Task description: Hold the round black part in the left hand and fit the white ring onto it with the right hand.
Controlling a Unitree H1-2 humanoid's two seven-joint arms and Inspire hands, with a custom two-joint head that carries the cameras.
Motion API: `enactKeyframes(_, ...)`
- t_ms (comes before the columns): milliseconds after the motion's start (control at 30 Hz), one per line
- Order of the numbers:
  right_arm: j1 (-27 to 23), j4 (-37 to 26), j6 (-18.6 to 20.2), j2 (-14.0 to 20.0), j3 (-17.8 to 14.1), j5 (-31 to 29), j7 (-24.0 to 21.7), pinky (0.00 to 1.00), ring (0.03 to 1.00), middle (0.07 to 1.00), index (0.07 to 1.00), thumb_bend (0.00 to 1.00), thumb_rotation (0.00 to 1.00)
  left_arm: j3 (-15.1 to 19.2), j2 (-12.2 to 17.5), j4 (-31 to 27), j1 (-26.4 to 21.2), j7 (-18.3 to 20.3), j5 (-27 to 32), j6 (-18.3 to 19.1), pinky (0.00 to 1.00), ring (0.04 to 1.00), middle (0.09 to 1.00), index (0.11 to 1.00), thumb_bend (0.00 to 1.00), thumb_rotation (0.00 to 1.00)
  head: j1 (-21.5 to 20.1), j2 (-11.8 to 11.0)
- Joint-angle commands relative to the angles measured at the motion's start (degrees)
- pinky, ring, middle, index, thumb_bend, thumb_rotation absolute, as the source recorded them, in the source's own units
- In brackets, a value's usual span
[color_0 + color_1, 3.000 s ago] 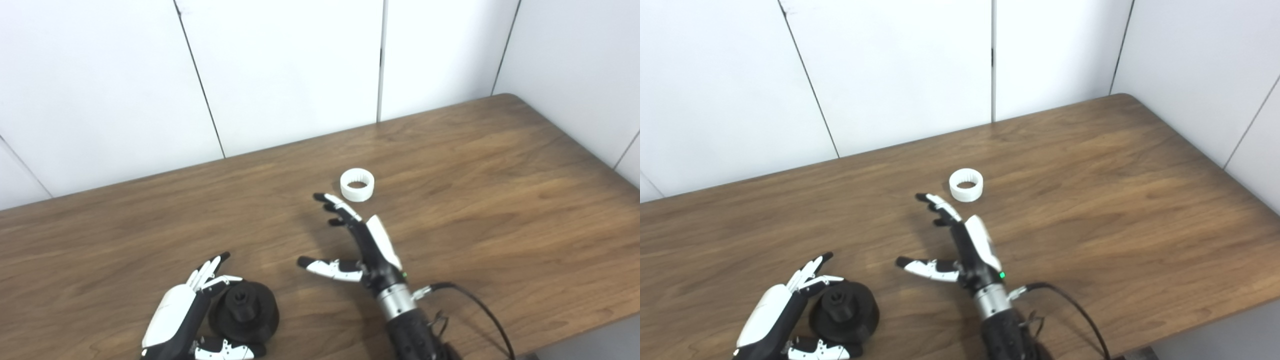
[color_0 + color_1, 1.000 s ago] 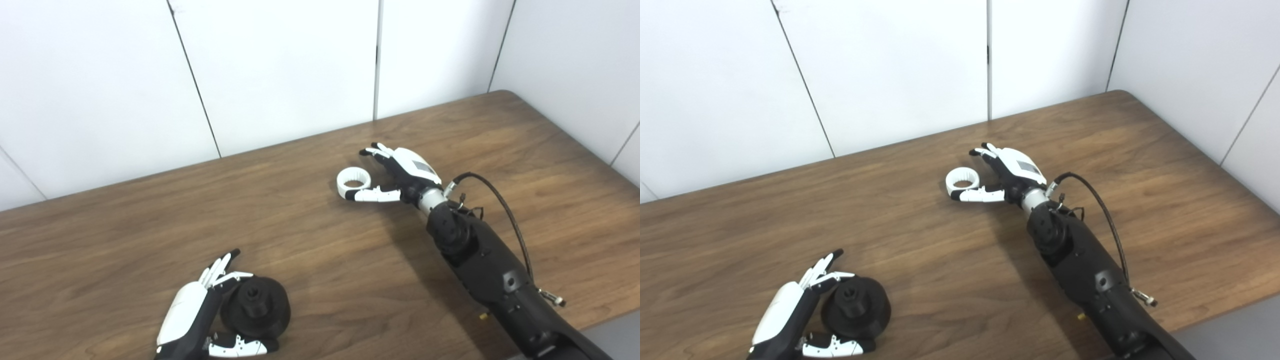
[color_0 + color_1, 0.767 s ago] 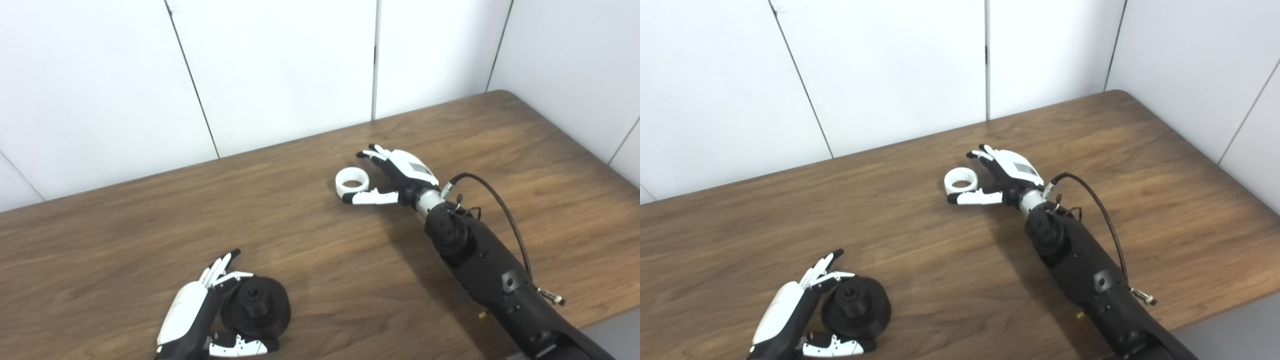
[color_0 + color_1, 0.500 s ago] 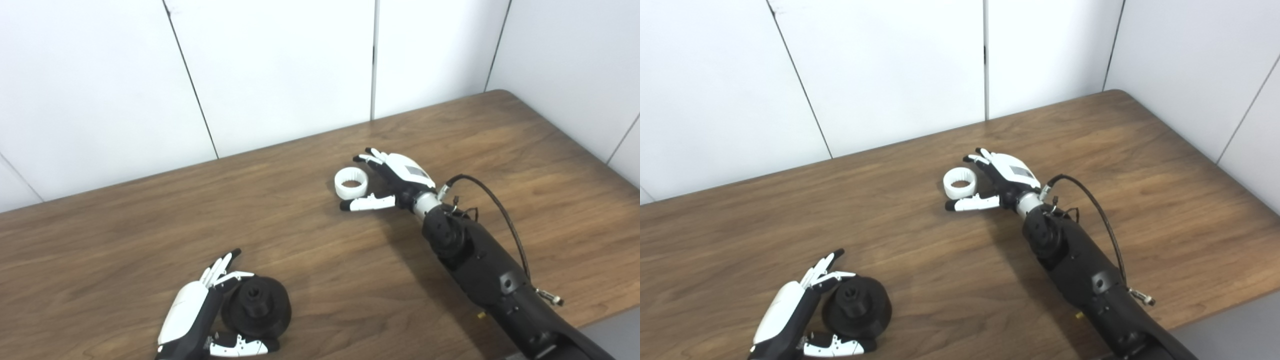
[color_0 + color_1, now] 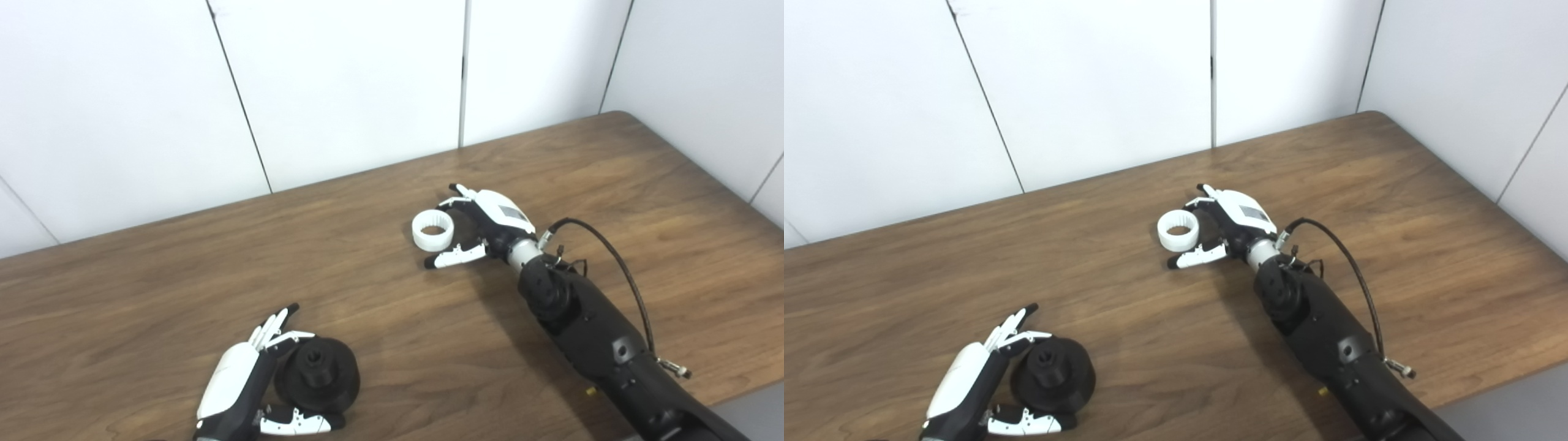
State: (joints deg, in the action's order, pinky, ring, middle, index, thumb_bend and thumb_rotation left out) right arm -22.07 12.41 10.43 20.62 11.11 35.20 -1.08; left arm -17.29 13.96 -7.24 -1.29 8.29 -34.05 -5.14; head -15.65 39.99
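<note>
Lying flat on the table (image 5: 612, 184), the white ring (image 5: 432, 229) sits between the open right hand's (image 5: 484, 223) spread fingers, so uneven closing could skid it away, while the open left hand (image 5: 245, 383) cups the round black part (image 5: 316, 374).

One round black part (image 5: 316, 375) and one white ring (image 5: 432, 229) sit on a single wooden bench (image 5: 643, 202). Two robot hands are present: the left hand (image 5: 236, 392) and the right hand (image 5: 490, 223).
</note>
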Motion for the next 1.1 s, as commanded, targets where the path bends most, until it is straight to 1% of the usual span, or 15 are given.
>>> enactKeyframes(0, -1.0, -0.25, -2.51, -0.4, 0.0, -0.41, 1.66, 0.9, 0.959, 0.957, 0.687, 0.85, 0.39, 0.04, 0.32, -1.63, -0.75, 0.46, -0.87, 0.65, 1.0, 1.0, 1.0, 0.653, 1.0, 0.36, 0.02, 0.07)
enactKeyframes(67, -0.84, -0.02, -3.17, -0.61, -0.03, -0.4, 2.82, 0.89, 0.949, 0.944, 0.655, 0.83, 0.35, 0.04, 0.27, -1.75, -0.67, 0.41, -0.9, 0.66, 1.0, 1.0, 1.0, 0.652, 1.0, 0.35, 0.0, 0.12)
enactKeyframes(267, -0.45, 0.69, -4.87, -1.13, -0.06, -0.68, 5.46, 0.89, 0.936, 0.918, 0.59, 0.8, 0.29, 0.01, 0.27, -1.93, -0.52, 0.41, -0.91, 0.75, 1.0, 1.0, 1.0, 0.653, 1.0, 0.36, 0.07, 0.33)
enactKeyframes(300, -0.38, 0.78, -5.21, -1.23, -0.13, -0.79, 5.94, 0.89, 0.934, 0.913, 0.532, 0.63, 0.21, 0.02, 0.25, -1.87, -0.51, 0.36, -0.78, 0.68, 1.0, 1.0, 1.0, 0.653, 1.0, 0.36, 0.13, 0.34)
enactKeyframes(367, -0.24, 1.22, -6.49, -1.39, -0.29, -1.26, 7.12, 0.9, 0.926, 0.9, 0.5, 0.55, 0.17, 0.04, 0.2, -1.79, -0.53, 0.31, -0.64, 0.61, 1.0, 1.0, 1.0, 0.653, 1.0, 0.36, 0.12, 0.36)
enactKeyframes(400, -0.2, 1.54, -7.13, -1.44, -0.36, -1.48, 7.61, 0.9, 0.923, 0.894, 0.494, 0.54, 0.16, 0.06, 0.19, -1.87, -0.53, 0.44, -0.6, 0.81, 1.0, 1.0, 1.0, 0.653, 1.0, 0.36, 0.13, 0.38)
enactKeyframes(600, -0.21, 2.77, -9.02, -1.62, -0.47, -1.37, 9.37, 0.9, 0.91, 0.872, 0.485, 0.52, 0.14, 0.0, 0.15, -2.02, -0.61, 0.5, -0.96, 0.99, 1.0, 1.0, 1.0, 0.654, 1.0, 0.36, 0.21, 0.48)
enactKeyframes(1033, 0.43, 2.69, -9.7, -2.26, -1.05, -2.12, 11.41, 0.89, 0.904, 0.85, 0.482, 0.52, 0.14, -0.08, -0.06, -2.13, -0.54, 0.57, -0.94, 1.41, 1.0, 1.0, 1.0, 0.654, 1.0, 0.36, 0.56, 0.73)
enactKeyframes(1067, 0.54, 2.45, -9.87, -2.29, -1.17, -2.24, 11.52, 0.89, 0.905, 0.85, 0.482, 0.52, 0.14, -0.11, -0.08, -2.16, -0.54, 0.51, -0.93, 1.4, 1.0, 1.0, 1.0, 0.654, 1.0, 0.36, 1.08, 0.93)
